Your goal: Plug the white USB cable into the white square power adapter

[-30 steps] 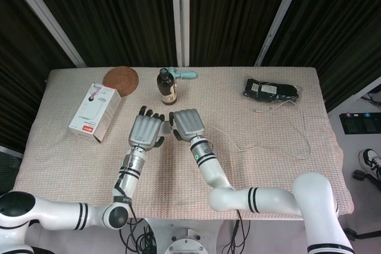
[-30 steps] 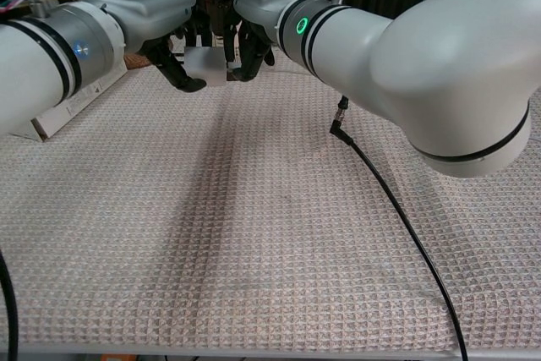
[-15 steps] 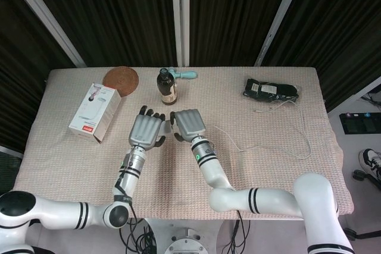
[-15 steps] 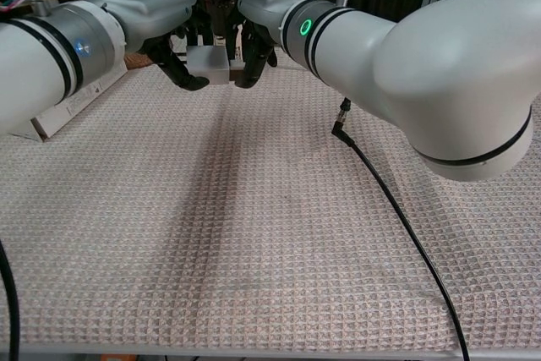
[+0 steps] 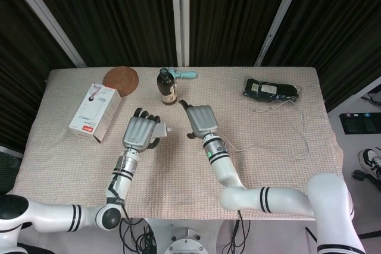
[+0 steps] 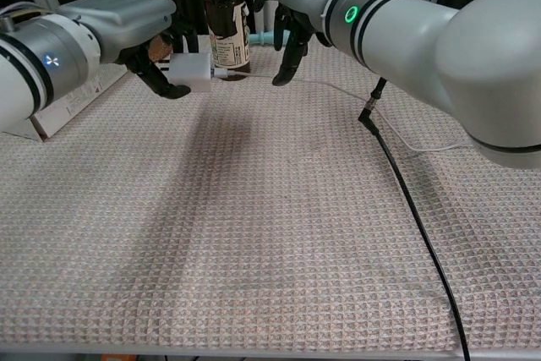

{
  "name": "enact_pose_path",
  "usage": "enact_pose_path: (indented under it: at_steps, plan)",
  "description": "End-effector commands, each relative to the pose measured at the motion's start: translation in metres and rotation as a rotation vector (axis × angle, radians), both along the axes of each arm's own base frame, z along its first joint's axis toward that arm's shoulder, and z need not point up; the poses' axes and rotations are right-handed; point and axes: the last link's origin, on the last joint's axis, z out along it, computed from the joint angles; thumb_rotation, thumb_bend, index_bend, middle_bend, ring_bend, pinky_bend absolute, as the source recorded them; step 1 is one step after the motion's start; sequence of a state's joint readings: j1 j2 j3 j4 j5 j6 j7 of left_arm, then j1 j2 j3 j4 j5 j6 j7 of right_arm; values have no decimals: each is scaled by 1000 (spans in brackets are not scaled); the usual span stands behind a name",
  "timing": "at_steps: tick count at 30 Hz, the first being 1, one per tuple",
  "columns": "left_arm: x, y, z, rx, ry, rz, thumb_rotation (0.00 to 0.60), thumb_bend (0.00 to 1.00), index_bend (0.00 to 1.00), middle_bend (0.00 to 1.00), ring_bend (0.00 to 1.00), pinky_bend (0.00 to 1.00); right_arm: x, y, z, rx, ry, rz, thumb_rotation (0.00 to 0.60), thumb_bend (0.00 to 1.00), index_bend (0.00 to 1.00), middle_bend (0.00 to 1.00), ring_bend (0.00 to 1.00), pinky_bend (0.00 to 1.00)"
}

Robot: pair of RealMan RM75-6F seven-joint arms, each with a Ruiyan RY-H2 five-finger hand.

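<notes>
My left hand (image 5: 140,131) (image 6: 118,19) holds the white square power adapter (image 5: 161,129) (image 6: 193,71) well above the cloth. The white USB cable's plug (image 6: 221,75) sits against the adapter's right face and looks inserted. From there the thin white cable (image 6: 314,84) (image 5: 280,145) trails right across the cloth towards the back right. My right hand (image 5: 201,121) (image 6: 297,2) hovers to the right of the adapter, apart from it. Its fingers hang down spread, with nothing in them.
A brown bottle (image 5: 167,87) (image 6: 226,19) stands just behind the hands. A white box (image 5: 95,112) and a round brown mat (image 5: 121,79) lie at the back left. A black pouch (image 5: 271,90) lies at the back right. A black arm cable (image 6: 414,217) crosses the cloth in the chest view.
The hands have drawn apart. My right hand let go and moved right. My left hand moved left with the adapter, the cable now trailing from it.
</notes>
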State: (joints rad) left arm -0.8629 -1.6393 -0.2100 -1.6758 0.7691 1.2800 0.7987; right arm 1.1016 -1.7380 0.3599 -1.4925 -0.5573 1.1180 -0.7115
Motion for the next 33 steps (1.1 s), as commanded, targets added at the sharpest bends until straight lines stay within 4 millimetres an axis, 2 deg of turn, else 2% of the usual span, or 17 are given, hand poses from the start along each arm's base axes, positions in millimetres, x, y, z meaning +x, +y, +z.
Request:
enact_pose_path:
  at_steps: [1, 3, 9, 12, 14, 18, 22, 25, 29, 33]
  plan:
    - [-29, -3, -6, -30, 14, 33, 590, 285, 358, 353, 167, 140, -25, 5, 26, -26, 51, 12, 600, 0, 81, 291, 419, 651]
    - [-43, -5, -13, -53, 19, 62, 599, 284, 339, 328, 145, 132, -37, 9, 41, -41, 69, 13, 600, 0, 68, 256, 372, 595]
    - [-66, -9, -27, -101, 24, 116, 600, 261, 250, 256, 89, 92, -71, 18, 78, -57, 58, -27, 600, 0, 46, 220, 333, 549]
    - [-72, -11, -24, -92, 15, 123, 600, 260, 216, 223, 70, 83, -90, 24, 93, -70, 42, -47, 600, 0, 46, 218, 325, 544]
    - [-76, -13, -13, -66, -9, 129, 600, 259, 209, 210, 69, 77, -106, 29, 106, -88, 34, -65, 600, 0, 46, 217, 313, 531]
    - [-90, -20, 31, 52, -79, 126, 600, 255, 208, 206, 69, 73, -140, 44, 133, -133, 5, -99, 600, 3, 45, 221, 274, 451]
    - [-125, -38, 101, 265, -68, 145, 600, 241, 208, 207, 69, 65, -184, 71, 168, -179, -31, -113, 600, 53, 42, 222, 205, 258]
    - [-155, -58, 141, 333, -48, 152, 600, 240, 214, 207, 68, 44, -215, 95, 189, -215, -43, -108, 600, 111, 51, 221, 159, 177]
    - [-189, -93, 173, 330, -50, 200, 600, 240, 221, 207, 68, 21, -244, 127, 203, -224, -80, -117, 600, 120, 53, 208, 121, 148]
    - [-200, -129, 189, 356, -82, 231, 600, 240, 221, 207, 69, 20, -263, 155, 209, -233, -133, -117, 600, 123, 54, 199, 90, 109]
